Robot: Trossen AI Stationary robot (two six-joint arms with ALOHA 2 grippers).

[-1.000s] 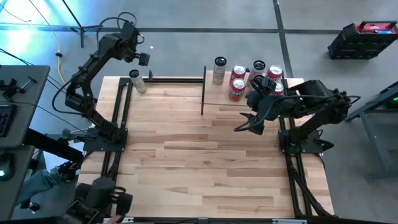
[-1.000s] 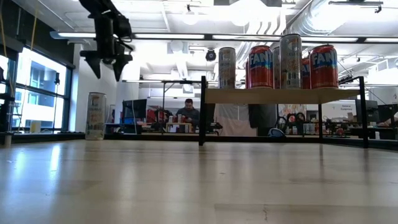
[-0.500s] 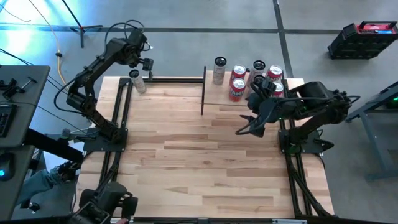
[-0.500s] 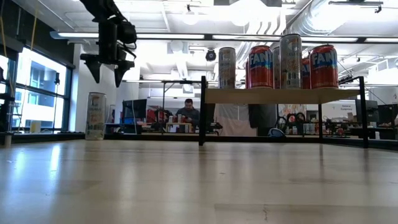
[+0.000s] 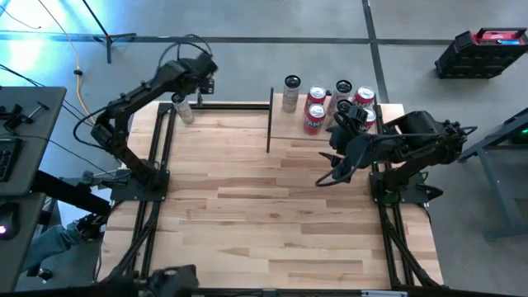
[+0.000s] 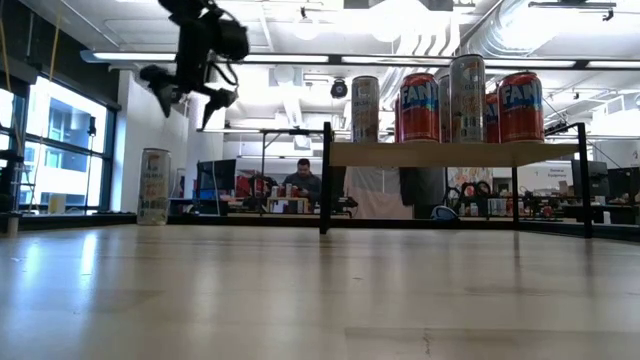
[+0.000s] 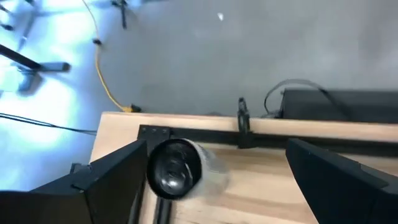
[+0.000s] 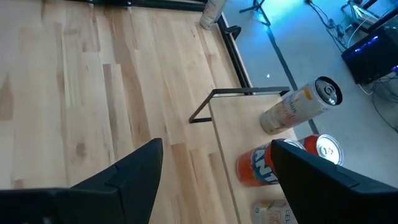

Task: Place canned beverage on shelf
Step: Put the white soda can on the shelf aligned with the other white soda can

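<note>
the left pincer [image 6: 190, 92] hangs high in the air over the far left corner of the surface [image 5: 247, 206], its fingers spread wide and holding nothing. just below it a pale can [image 5: 182, 107] stands upright on the surface near the black frame rail; in the left wrist view the can's dark top [image 7: 174, 169] shows between the two fingers, apart from both.

the shelf [image 5: 289, 124] sits at the far side, right of the middle, raised on thin black uprights. it carries a cluster of upright cans: a pale one [image 6: 365, 108] at the left end and red ones [image 6: 419, 106] beside it, close together.

the right pincer [image 5: 332, 172] hovers over the surface just in front of the shelf, its fingers parted and empty. in the low view a person [image 6: 303, 180] sits far back in the room.
</note>
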